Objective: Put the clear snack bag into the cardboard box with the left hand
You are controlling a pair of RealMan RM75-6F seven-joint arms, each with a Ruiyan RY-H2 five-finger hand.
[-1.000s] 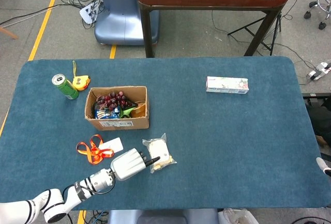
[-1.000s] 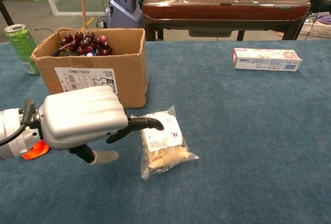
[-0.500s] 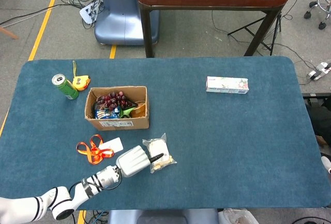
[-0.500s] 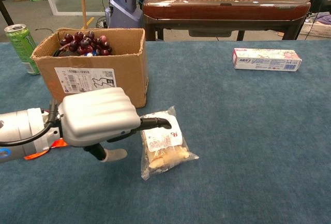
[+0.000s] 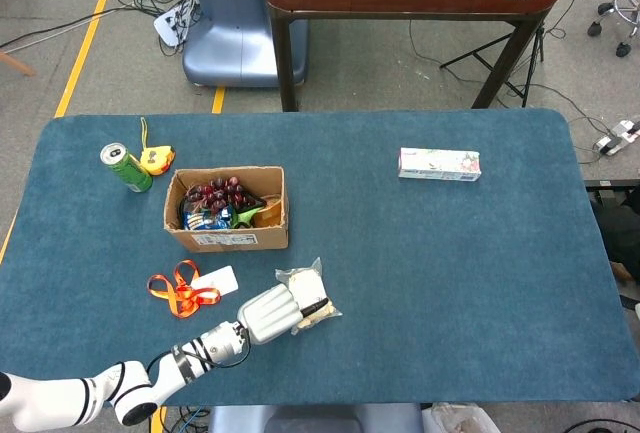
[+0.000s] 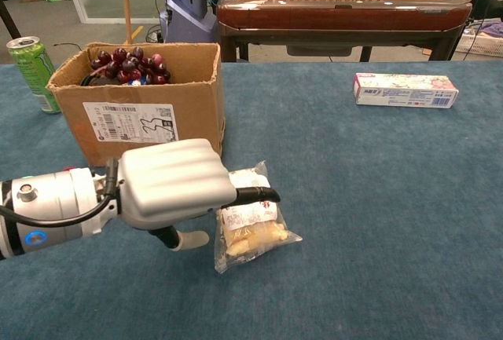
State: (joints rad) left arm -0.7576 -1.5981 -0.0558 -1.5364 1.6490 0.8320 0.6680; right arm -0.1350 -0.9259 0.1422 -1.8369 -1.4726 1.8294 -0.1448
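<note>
Left hand point(image 6: 177, 183) over snack bag point(image 6: 250, 224), table point(image 6: 393, 222)
Bag lies flat in front of the cardboard box point(image 6: 141, 108); fingers reach across its top, thumb low beside it; grip unclear.

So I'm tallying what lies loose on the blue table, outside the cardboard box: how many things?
5. The green can and yellow tape measure far left, the carton far right, the orange lanyard with its card at front, and the clear snack bag beneath the left hand.
</note>
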